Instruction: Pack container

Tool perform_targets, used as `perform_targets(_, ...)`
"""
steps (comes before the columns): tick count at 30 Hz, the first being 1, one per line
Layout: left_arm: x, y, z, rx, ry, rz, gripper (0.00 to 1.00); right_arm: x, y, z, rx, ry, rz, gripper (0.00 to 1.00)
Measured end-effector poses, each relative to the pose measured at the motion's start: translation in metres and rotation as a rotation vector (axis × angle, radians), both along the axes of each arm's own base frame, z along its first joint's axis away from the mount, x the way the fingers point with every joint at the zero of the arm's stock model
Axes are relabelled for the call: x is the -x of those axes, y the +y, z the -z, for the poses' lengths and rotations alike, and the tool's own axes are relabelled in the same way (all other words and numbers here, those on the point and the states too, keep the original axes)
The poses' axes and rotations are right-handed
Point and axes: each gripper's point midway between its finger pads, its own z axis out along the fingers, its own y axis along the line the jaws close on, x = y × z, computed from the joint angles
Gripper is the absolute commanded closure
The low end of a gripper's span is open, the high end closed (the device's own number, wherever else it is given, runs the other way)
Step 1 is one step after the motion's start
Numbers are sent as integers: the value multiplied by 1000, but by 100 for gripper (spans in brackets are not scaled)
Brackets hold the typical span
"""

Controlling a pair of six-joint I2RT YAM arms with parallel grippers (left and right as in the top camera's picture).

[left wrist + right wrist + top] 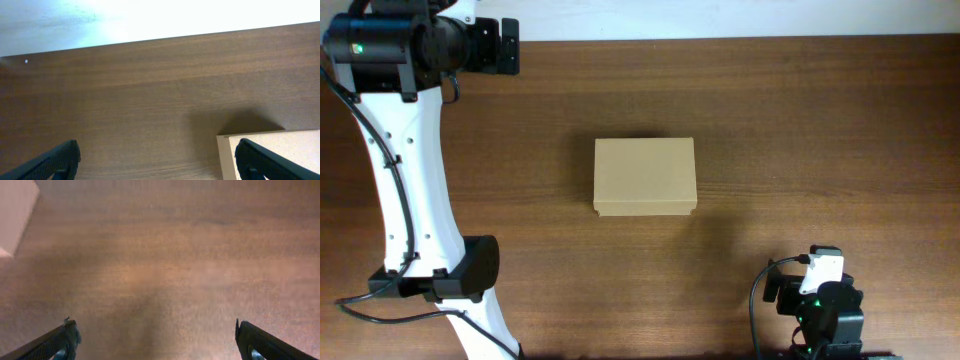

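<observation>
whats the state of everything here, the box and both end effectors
box: lid closed, lying flat on the table, nothing touching it
left end effector: open, holding nothing, off to one side of the box
right end effector: open, holding nothing, over bare wood away from the box

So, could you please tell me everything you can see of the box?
The box is a plain, unmarked rectangle of tan cardboard. Its lid is shut and lies flat, and a thin lip shows along the lower edge in the overhead view. It sits square near the middle of the wooden table, with its long sides running left to right. Only the table touches it. The left wrist view catches one corner, and the right wrist view shows a blurred pale corner.
</observation>
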Motion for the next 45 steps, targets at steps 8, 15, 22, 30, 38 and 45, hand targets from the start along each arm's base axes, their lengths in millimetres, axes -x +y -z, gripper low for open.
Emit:
perform_targets(8,0,0,0,0,0,0,1,-1,0,-3,0,-17,0,1)
perform_targets(15,0,0,0,0,0,0,1,-1,0,-3,0,-17,0,1)
perform_targets(22,0,0,0,0,0,0,1,-1,0,-3,0,-17,0,1)
perform_targets(30,4,0,-7,0,-15,0,1,-1,0,-3,0,-17,-1,1)
perform_targets(38,43,1,-61,4,-149,0,1,-1,0,-3,0,-17,0,1)
perform_targets(45,88,2,-132,10,-378,0,1,-1,0,-3,0,-17,0,1)
